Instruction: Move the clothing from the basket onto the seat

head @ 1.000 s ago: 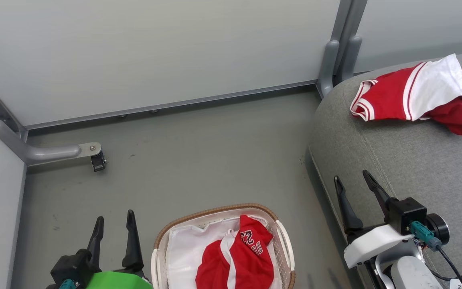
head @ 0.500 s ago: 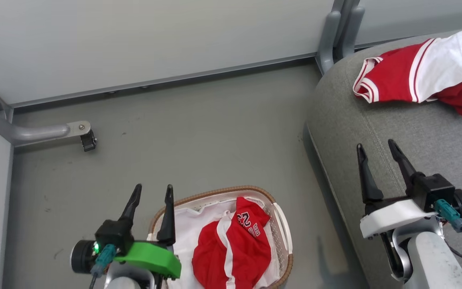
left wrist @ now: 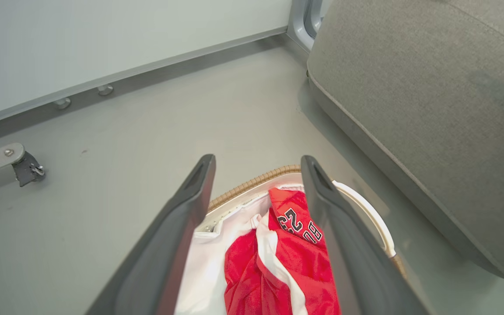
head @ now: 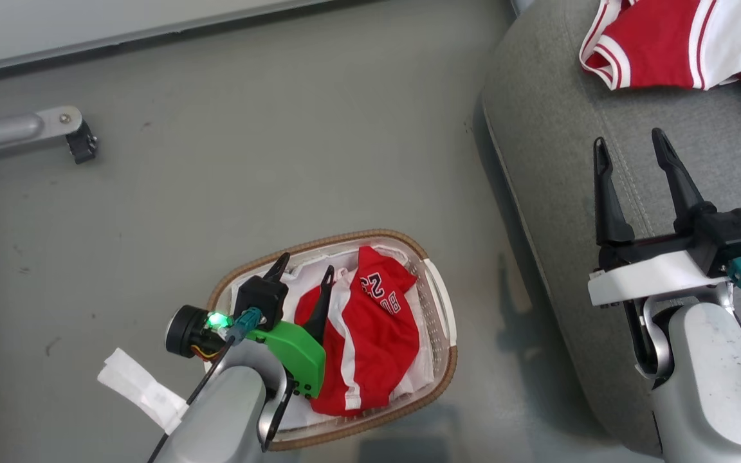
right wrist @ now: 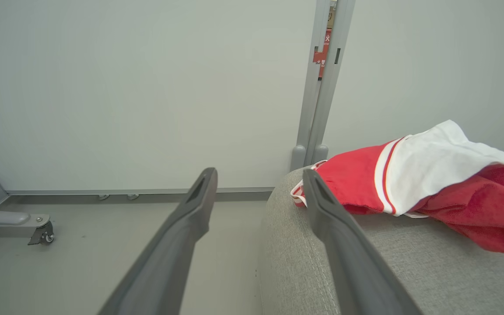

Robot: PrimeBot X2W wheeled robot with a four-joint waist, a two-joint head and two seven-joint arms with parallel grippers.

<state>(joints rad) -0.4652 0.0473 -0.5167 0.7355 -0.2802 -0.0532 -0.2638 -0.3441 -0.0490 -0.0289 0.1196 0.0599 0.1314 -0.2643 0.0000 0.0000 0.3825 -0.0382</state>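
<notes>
Holding red clothing (head: 370, 341), the basket (head: 332, 237) lies under the wide-spread, empty left gripper (head: 307, 262).

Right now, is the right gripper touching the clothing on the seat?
Apart. Head view shows bare grey seat between the right gripper and the clothing.

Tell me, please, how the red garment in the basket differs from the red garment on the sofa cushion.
The basket garment lies crumpled in the lined basket on the floor; the seat garment lies on the grey seat. The basket garment shows dark numerals; the seat garment shows a broad white panel instead. Both are red with white stripes.
</notes>
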